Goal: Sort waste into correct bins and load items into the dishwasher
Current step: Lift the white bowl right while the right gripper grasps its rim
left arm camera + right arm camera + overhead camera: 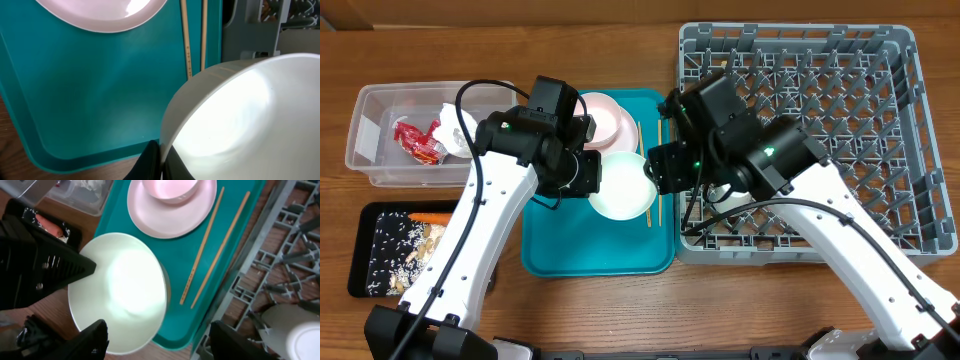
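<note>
My left gripper [161,155] is shut on the rim of a whitish bowl [240,120] and holds it over the teal tray's right part [620,185]. My right gripper [160,345] is open, its fingers either side of the bowl's [120,287] near edge, not touching it. A pale pink plate [170,215] with a pinkish bowl [167,187] on it lies at the tray's far end. Two wooden chopsticks [210,245] lie along the tray's right side. The grey dish rack [840,120] stands at the right, with a small white cup [295,335] in its near-left corner.
The teal tray [550,240] sits mid-table. A clear tub [380,160] at the far left holds the red wrapper [415,140] and crumpled white paper [455,125]. A black tray [365,250] below it holds beige crumbs [415,250] and the carrot [432,217].
</note>
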Tool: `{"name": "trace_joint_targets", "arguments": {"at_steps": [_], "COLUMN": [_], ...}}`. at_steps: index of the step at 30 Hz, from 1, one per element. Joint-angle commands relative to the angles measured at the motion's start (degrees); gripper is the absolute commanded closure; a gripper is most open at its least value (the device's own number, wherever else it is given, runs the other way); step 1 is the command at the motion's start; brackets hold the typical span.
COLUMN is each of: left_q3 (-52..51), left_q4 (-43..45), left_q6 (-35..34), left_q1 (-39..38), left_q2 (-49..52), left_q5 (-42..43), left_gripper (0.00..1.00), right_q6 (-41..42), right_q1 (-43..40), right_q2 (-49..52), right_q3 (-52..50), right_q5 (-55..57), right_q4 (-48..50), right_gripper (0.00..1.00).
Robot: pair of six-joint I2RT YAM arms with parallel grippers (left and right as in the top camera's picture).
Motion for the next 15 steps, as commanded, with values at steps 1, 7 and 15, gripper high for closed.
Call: {"name": "trace_joint_targets", "arguments": {"at_steps": [1,7,15], "left_q3": [1.5,1.5,1.5], "left_q4": [-0.2,-0.1,0.9], "left_q6": [0.7,0.7,0.7], "left_q1": [-0.4,-0.4,-0.4], "left_q2": [-1.3,-1.3,-1.3], "left_q5": [1.7,1.7,3.0], "left_gripper": [0.94,0.93,0.93], "right_q6": [0.1,0.3,0.2], "right_q1": [0.3,0.3,0.3], "right_q2": [0.0,0.1,0.1], "right_q3": [-2.7,-5.7,-9.8], "right_q5": [1.6,1.6,1.6], "right_q4": [1.8,6.0,10.4], "right_gripper": [0.36,0.38,0.38]}}
